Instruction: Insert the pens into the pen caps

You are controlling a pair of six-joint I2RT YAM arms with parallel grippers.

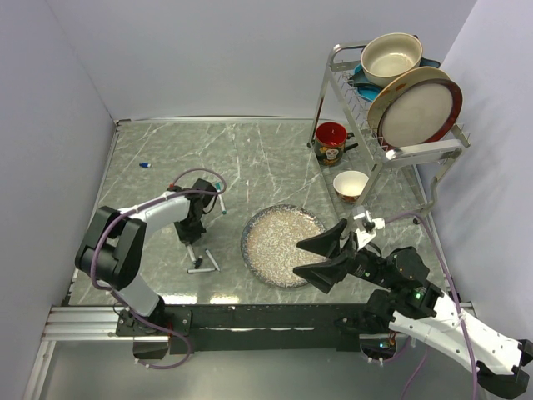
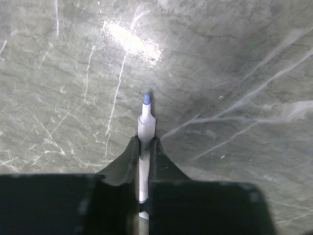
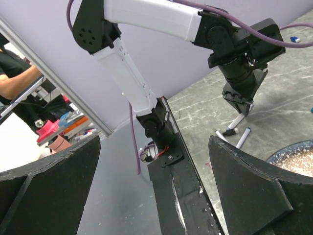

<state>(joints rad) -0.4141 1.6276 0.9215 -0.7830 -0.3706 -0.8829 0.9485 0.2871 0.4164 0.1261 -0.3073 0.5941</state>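
Note:
My left gripper (image 1: 191, 232) (image 2: 143, 145) is shut on a white pen (image 2: 145, 128) (image 1: 191, 250). The pen lies nearly flat at the table top, its bare blue tip (image 2: 145, 98) pointing toward the back. Two more white pens (image 1: 205, 265) (image 3: 244, 137) lie in a V just beside it, with a small black cap (image 3: 229, 131) among them. Behind the gripper lies another pen (image 1: 222, 200) with a teal-green end. A blue cap (image 1: 145, 165) (image 3: 295, 39) lies alone at the far left. My right gripper (image 1: 326, 254) (image 3: 154, 188) hangs open and empty over the near right edge of the plate.
A speckled plate (image 1: 283, 244) sits mid-table between the arms. At the back right stand a red mug (image 1: 331, 142), a small white bowl (image 1: 351, 184) and a dish rack (image 1: 400, 100) with plates and a pot. Walls close in the left and back.

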